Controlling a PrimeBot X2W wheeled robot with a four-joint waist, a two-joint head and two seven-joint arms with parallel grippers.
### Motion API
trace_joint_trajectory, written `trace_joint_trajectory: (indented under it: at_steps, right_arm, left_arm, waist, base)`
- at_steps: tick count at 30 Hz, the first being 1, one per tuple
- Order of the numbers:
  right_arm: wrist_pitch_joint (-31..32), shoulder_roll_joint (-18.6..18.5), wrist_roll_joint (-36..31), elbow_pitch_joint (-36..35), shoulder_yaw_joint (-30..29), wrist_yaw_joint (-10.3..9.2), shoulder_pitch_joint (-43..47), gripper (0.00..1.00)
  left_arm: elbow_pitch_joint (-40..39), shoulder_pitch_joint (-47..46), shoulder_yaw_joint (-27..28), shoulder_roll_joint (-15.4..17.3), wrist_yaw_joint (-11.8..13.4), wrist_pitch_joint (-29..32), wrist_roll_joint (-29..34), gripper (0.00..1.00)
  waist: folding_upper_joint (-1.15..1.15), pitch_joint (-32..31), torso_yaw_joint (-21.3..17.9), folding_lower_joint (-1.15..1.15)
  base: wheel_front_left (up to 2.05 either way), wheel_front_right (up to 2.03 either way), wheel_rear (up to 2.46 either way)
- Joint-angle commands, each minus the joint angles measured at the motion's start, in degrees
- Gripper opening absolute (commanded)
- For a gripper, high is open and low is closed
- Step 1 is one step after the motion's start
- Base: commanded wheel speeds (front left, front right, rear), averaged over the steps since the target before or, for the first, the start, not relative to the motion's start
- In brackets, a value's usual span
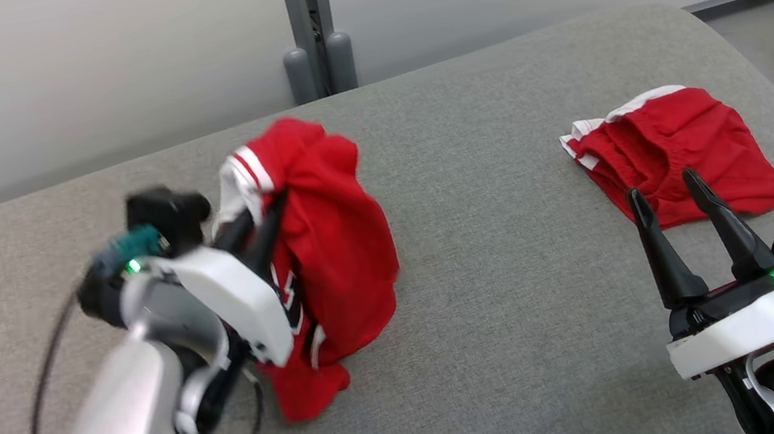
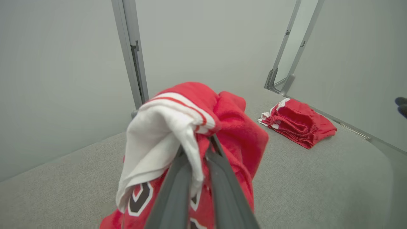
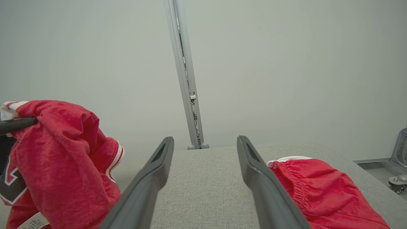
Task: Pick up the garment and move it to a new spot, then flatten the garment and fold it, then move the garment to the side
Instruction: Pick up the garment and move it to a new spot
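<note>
- Left gripper point(image 1: 271, 209) is clamped on the white-trimmed edge of the red shirt point(image 1: 343, 253), holding it up in a bunch above the grey cushion point(image 1: 506, 306); its lower end seems to trail on the fabric.
- Right gripper point(image 1: 663, 187) hangs spread and empty, just in front of the folded red shorts point(image 1: 695, 143).
- Pickup looks done; setting it down at a new spot, flattening, folding and moving aside are all left.
</note>
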Motion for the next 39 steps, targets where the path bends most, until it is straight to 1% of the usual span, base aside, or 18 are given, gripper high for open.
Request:
trace_joint_trajectory:
  at_steps: [1,3,4,7,8,9,10,13,17,20,24,28,32,34,35,36,37,39]
  right_arm:
    - [-0.24,-0.21,0.41,-0.09,-0.11,0.01,-0.48,1.0]
    - [-0.24,-0.25,0.54,0.01,-0.11,0.01,-0.61,1.0]
    - [-0.24,-0.36,0.59,0.11,-0.07,0.01,-0.66,1.0]
    - [-0.24,-0.53,0.5,0.44,0.08,0.01,-0.69,1.0]
    - [-0.24,-0.55,0.41,0.58,0.13,0.01,-0.67,1.0]
    - [-0.24,-0.61,0.36,0.75,0.12,0.01,-0.64,1.0]
    - [-0.24,-0.68,0.35,0.91,0.21,0.01,-0.59,1.0]
    - [-0.24,-0.88,0.28,1.27,0.43,0.01,-0.57,1.0]
    - [-0.24,-1.11,0.13,1.34,0.04,0.01,-0.11,1.0]
    - [-0.24,-1.43,-0.04,1.29,-0.35,0.01,0.34,1.0]
    - [-0.24,-2.43,-0.39,0.97,-0.79,0.01,0.03,1.0]
    - [-0.24,-2.9,-0.63,0.3,-1.44,0.01,0.2,1.0]
    - [-0.24,-2.34,-0.83,-0.19,-1.35,0.01,1.31,1.0]
    - [-0.24,-1.75,-0.33,-0.15,-1.23,0.01,1.73,1.0]
    - [-0.24,-1.75,-0.33,-0.15,-1.23,0.01,1.73,1.0]
    - [-0.24,-1.28,-0.14,-0.09,-1.14,0.01,2.36,1.0]
    - [-0.24,-1.28,-0.14,-0.09,-1.14,0.01,2.36,1.0]
    - [-0.24,-0.9,-0.02,-0.17,-1.11,0.01,2.88,1.0]
  left_arm:
    - [0.51,1.58,-0.36,-0.33,0.0,-2.1,0.81,0.0]
    - [2.55,4.22,-1.47,-1.48,-0.07,-5.14,1.4,0.0]
    - [5.73,5.86,-2.72,-2.23,-0.42,-7.82,2.26,0.0]
    - [11.25,6.77,-4.63,-3.95,-1.13,-11.83,3.26,0.0]
    - [12.99,6.71,-5.18,-4.63,-1.49,-13.08,3.57,0.11]
    - [14.83,6.62,-5.78,-5.26,-1.68,-13.98,3.68,0.55]
    - [16.5,6.44,-6.51,-5.82,-2.02,-14.77,3.93,1.0]
    - [20.19,5.21,-8.0,-7.29,-2.83,-17.28,4.15,1.0]
    - [21.78,3.33,-8.58,-7.38,-3.29,-20.33,4.63,1.0]
    - [20.21,2.39,-7.93,-6.49,-3.37,-22.0,4.71,1.0]
    - [15.59,3.24,-5.75,-4.46,-1.86,-23.08,3.8,1.0]
    - [9.23,5.34,-2.71,-1.89,1.37,-24.25,3.44,1.0]
    - [3.11,9.73,1.97,-0.03,6.22,-27.52,2.61,1.0]
    - [1.04,12.93,4.08,-0.1,8.71,-29.16,2.36,1.0]
    - [1.04,12.93,4.08,-0.1,8.71,-29.16,2.36,1.0]
    - [-0.1,15.92,5.62,-0.27,10.63,-30.22,2.52,1.0]
    - [-0.1,15.92,5.62,-0.27,10.63,-30.22,2.52,1.0]
    - [-0.91,18.58,6.78,-0.81,12.04,-30.95,2.9,1.0]
  waist:
    - [0.0,0.61,-0.68,0.0]
    - [0.0,0.9,-0.96,0.0]
    - [0.0,1.18,-1.1,0.0]
    - [0.0,1.28,-0.88,0.0]
    - [0.0,1.21,-0.64,0.0]
    - [0.0,1.13,-0.36,0.0]
    - [0.0,1.03,-0.03,0.0]
    - [0.0,0.83,0.95,0.0]
    - [0.0,0.38,2.39,0.0]
    - [0.0,-0.09,3.31,0.0]
    - [0.0,-0.74,4.18,0.0]
    - [0.0,-1.17,4.75,0.0]
    - [0.0,-1.18,4.93,0.0]
    - [0.0,-1.06,5.04,0.0]
    - [0.0,-1.06,5.04,0.0]
    - [0.0,-0.91,5.17,0.0]
    - [0.0,-0.91,5.17,0.0]
    - [0.0,-0.67,5.38,0.0]
  base:
    - [0.0,0.0,0.0]
    - [0.0,0.0,0.0]
    - [0.0,0.0,0.0]
    - [0.0,0.0,0.0]
    - [0.0,0.0,0.0]
    - [0.0,0.0,0.0]
    - [0.0,0.0,0.0]
    - [0.0,0.0,0.0]
    - [0.0,0.0,0.0]
    - [0.0,0.0,0.0]
    - [0.0,0.0,0.0]
    - [0.0,0.0,0.0]
    - [0.0,0.0,0.0]
    - [0.0,0.0,0.0]
    - [0.0,0.0,0.0]
    - [0.0,0.0,0.0]
    - [0.0,0.0,0.0]
    - [0.0,0.0,0.0]
